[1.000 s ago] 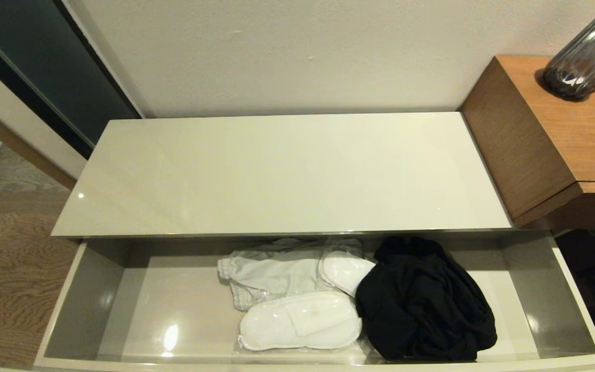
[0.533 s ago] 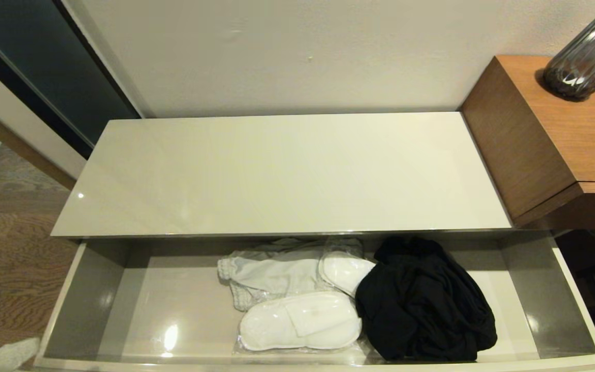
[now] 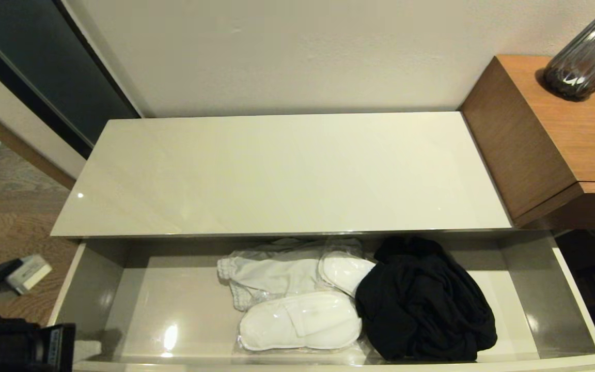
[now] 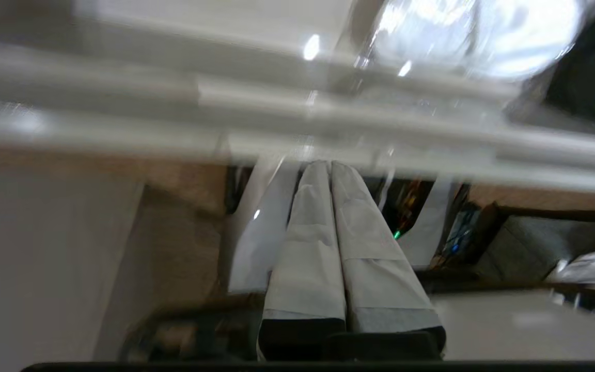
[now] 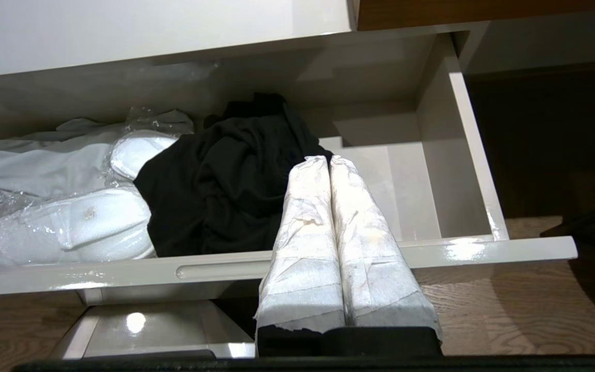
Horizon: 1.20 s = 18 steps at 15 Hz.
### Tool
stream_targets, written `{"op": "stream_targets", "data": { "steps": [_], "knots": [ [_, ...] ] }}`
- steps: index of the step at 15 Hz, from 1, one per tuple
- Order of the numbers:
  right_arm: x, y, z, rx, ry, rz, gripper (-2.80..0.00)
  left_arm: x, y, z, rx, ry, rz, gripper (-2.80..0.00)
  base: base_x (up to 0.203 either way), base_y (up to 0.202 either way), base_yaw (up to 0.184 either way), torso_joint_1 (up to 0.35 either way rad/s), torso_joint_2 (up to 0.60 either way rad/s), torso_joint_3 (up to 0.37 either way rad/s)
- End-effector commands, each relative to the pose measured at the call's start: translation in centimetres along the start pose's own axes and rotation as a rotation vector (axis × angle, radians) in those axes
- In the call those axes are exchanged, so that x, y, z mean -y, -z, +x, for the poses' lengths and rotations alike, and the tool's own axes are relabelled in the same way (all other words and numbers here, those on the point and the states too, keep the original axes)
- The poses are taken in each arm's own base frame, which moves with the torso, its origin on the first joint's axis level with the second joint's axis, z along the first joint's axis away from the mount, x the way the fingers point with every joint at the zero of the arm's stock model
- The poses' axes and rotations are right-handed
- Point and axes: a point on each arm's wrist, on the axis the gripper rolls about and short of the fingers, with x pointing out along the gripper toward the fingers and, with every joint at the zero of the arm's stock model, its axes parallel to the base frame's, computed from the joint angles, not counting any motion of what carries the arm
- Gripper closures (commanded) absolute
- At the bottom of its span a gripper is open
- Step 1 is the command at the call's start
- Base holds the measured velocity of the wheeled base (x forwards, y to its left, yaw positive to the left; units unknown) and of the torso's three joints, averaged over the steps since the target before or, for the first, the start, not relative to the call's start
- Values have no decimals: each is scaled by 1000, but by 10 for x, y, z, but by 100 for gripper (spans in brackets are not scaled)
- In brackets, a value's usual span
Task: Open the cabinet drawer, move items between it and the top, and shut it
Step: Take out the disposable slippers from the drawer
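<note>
Left arm newly arrived beside open cabinet drawer (image 3: 581,289) left front corner, left gripper (image 4: 329,168) pressed closed, empty; should spread before descending on light grey garment (image 3: 271,276) mid-drawer.

Left pincer (image 4: 330,164): two long tapering fingers (image 4: 308,243) wrapped in pale grey-white tape, set on a black base. Right pincer (image 5: 329,159): the same form, its white tape wrinkled, stained yellowish and frayed at the black base. In the head view, the left arm (image 3: 3,336) is black, with a white-taped tip.
</note>
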Motion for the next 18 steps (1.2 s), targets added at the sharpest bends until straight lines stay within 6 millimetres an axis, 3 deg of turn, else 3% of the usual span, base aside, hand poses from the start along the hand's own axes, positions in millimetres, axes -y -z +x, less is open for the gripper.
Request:
{"op": "stream_targets", "data": {
  "steps": [1, 18],
  "knots": [
    [0, 0, 0, -1, 0, 0, 0, 0, 0, 23, -74, 56, -1, 0, 0, 0, 0, 0, 0, 0],
    [0, 0, 0, -1, 0, 0, 0, 1, 6, 16, -132, 77, -38, 0, 0, 0, 0, 0, 0, 0]
  ]
}}
